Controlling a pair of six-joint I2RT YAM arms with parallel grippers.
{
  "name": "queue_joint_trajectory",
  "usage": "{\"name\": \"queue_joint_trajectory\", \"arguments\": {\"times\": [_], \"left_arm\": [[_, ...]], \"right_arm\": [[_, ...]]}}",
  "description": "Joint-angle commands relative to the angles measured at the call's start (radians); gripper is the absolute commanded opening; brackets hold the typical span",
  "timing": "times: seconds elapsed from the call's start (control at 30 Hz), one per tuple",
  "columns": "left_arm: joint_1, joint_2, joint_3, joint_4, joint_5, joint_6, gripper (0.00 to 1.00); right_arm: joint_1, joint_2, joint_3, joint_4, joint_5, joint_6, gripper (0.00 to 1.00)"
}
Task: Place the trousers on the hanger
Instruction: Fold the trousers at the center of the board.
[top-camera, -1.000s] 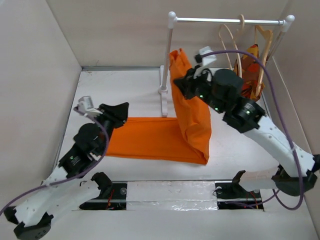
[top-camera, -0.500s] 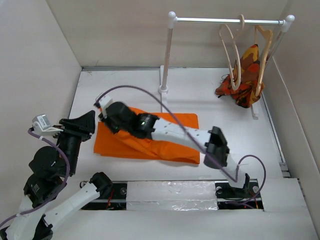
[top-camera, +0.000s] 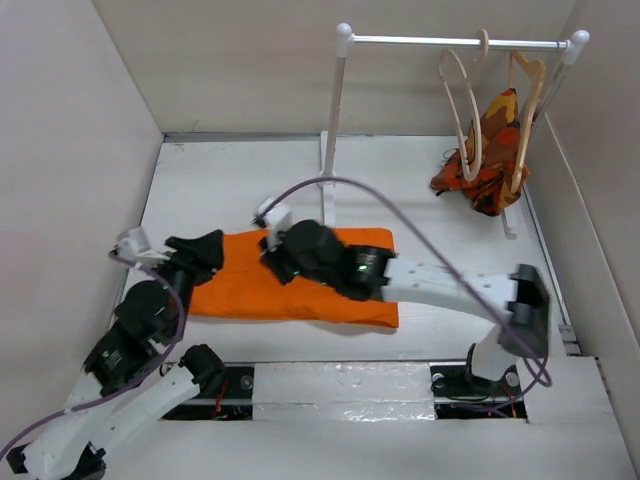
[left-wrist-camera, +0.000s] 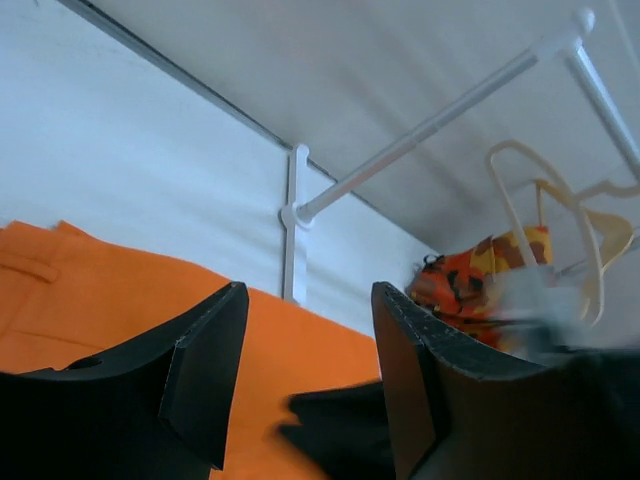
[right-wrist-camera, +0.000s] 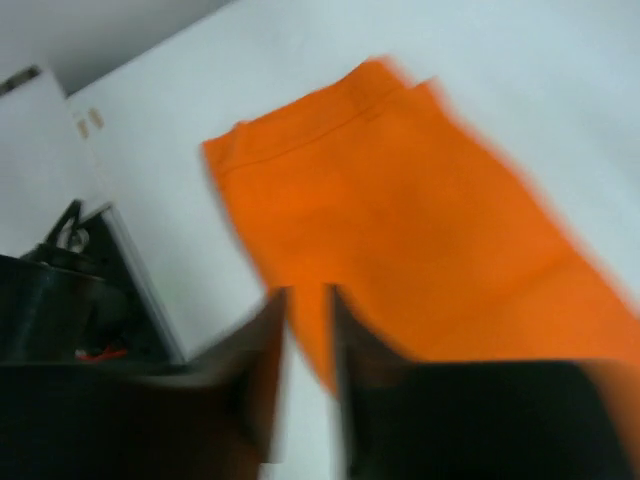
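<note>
From above, the trousers lie flat on the table, and the hanger hangs on the rail. Left wrist: the left gripper has its jaws wide and empty, trousers beyond. Right wrist, blurred: the right gripper has its jaws narrowly parted and empty, above the trousers.

Bright-orange trousers lay spread flat across the near half of the white table, where a white garment rack stood just behind them.

Trousers on table; hanger on rail behind
</note>
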Motion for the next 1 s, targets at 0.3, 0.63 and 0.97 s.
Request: {"name": "queue_joint_trajectory", "arguments": {"times": [0.3, 0.63, 0.97], "left_arm": [[-0.005, 0.395, -0.351, 0.535, 0.389, -0.094, 0.32], [-0.340, 0.676, -0.375, 0.707, 0.276, -0.081, 0.18], [-0.410, 0.825, -0.476, 0.823, 0.276, -0.164, 0.13]], "right_arm": [[-0.136, -0.605, -0.905, 0.220, 0.185, 0.257, 0.00], [-0.013, -0.724, -1.261, 0.312, 0.227, 0.550, 0.00], [0.019, -0.998, -0.929, -0.155, 0.463, 0.397, 0.00]]}}
